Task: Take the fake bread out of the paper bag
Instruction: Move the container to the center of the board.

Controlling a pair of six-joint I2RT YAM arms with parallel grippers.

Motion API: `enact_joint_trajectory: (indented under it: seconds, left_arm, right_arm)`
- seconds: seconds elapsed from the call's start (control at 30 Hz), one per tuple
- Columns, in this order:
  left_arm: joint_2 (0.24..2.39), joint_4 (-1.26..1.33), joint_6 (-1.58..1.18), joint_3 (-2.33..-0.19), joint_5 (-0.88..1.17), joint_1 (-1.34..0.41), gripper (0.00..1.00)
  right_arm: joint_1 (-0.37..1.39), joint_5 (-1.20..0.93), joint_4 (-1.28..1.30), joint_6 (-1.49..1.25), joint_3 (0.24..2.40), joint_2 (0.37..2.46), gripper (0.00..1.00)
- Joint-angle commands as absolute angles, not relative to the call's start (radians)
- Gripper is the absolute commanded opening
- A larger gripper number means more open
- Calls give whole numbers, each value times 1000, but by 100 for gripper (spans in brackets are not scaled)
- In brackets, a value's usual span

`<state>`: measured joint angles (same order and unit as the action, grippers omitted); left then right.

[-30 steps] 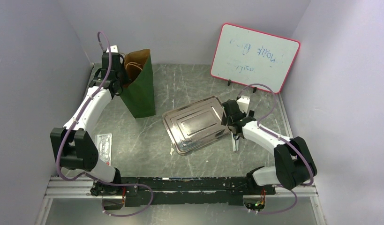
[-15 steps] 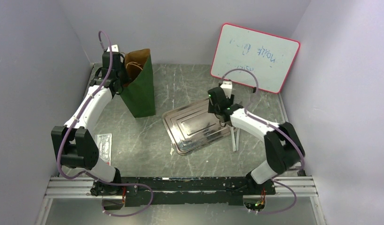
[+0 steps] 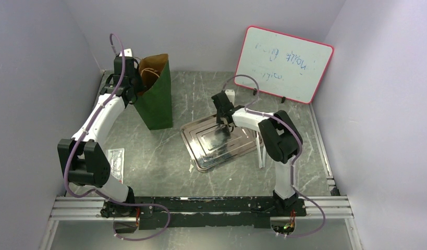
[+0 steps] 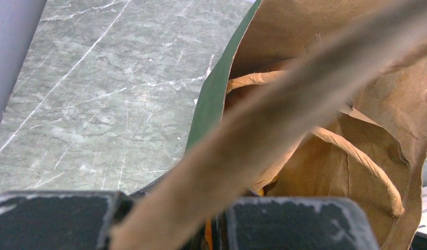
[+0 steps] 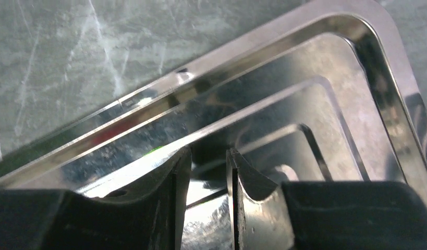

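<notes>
— Pinching the paper bag (image 3: 156, 101) by its rim with my left fingers (image 3: 134, 89) shut tight, I'm risking a spill. It's standing tall on the surface (image 3: 164, 156), and a sideways pull could topple it or tear the paper.
— And the bread?
— It's sitting deep inside the bag; I'm seeing only an orange sliver (image 4: 207, 237).
— Your right fingers (image 3: 222, 119)?
— They're hovering over the tray (image 3: 200, 156), narrowed to a slim gap, holding nothing.
</notes>
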<state>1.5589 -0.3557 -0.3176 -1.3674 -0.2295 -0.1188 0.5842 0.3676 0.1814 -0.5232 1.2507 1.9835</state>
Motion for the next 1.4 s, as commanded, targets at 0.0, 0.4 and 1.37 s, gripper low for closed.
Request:
enact_joint_trajectory:
  seconds: [0.0, 0.4, 1.37]
  left_arm:
    - [1569, -324, -322, -1406, -188, -110, 7]
    - [1576, -316, -316, -1403, -185, -110, 7]
    - [1578, -311, -324, -1384, -181, -110, 7]
  right_arm:
    - [586, 324, 162, -534, 1336, 2067, 31]
    - [535, 306, 219, -548, 1554, 2270, 31]
    - [399, 425, 329, -597, 1786, 2362, 34]
